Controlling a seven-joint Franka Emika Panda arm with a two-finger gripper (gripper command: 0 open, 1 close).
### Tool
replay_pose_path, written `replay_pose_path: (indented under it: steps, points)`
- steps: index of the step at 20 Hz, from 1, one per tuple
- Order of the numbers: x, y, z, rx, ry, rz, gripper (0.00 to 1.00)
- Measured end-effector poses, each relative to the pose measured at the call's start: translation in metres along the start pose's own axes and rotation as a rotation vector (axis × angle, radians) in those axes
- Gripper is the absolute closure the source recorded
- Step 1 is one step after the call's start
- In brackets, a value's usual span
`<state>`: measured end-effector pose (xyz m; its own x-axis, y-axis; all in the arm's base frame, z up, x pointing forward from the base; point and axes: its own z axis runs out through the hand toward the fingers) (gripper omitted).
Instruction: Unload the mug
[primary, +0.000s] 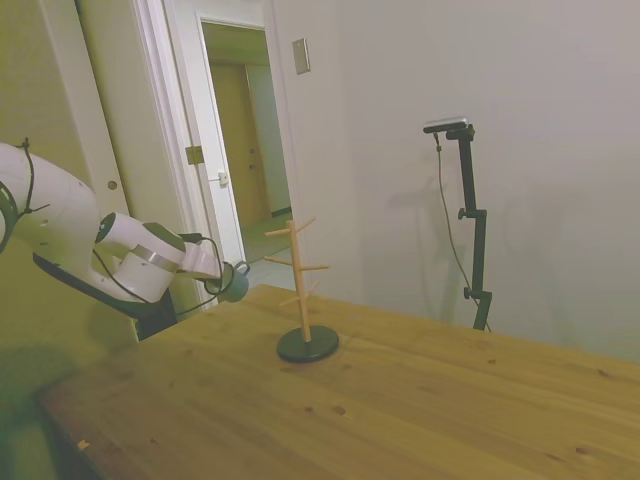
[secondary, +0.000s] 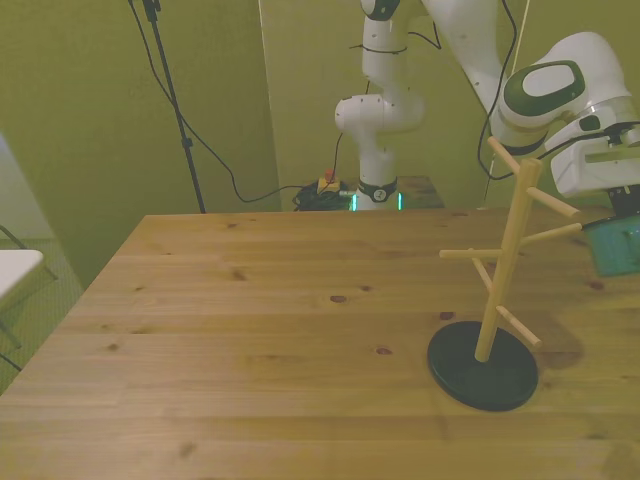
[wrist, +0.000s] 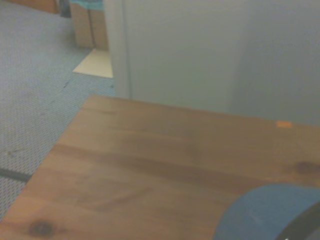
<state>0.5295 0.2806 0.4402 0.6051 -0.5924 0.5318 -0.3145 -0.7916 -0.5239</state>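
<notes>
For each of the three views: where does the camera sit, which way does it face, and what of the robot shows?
Side view: off one side; arm enters from left, mug at the gripper, off the peg stand.
Front view: across the table, facing the base; arm at right.
Wrist view: on the wrist, looking down; mug's edge only.
Side and front views share the stand and mug.

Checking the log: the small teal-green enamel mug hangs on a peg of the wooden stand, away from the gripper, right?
No. The side view shows the teal-green enamel mug off the wooden peg stand, held at the gripper beside it, above the table's edge.
</notes>
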Motion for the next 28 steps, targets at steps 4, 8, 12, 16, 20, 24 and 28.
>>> replay_pose_path:
  steps: [4, 8, 12, 16, 20, 24, 28]
  points:
    - [0.006, 0.021, -0.030, -0.041, -0.027, 0.014, 1.00]
    - [0.046, 0.059, -0.065, -0.097, 0.027, 0.062, 1.00]
    - [0.088, 0.102, -0.087, -0.175, 0.079, 0.107, 1.00]
    - [0.119, 0.148, -0.098, -0.280, 0.088, 0.153, 1.00]
    - [0.142, 0.191, -0.103, -0.395, 0.017, 0.187, 1.00]
    - [0.167, 0.237, -0.108, -0.512, -0.010, 0.204, 1.00]
    - [0.177, 0.269, -0.097, -0.613, -0.070, 0.197, 1.00]
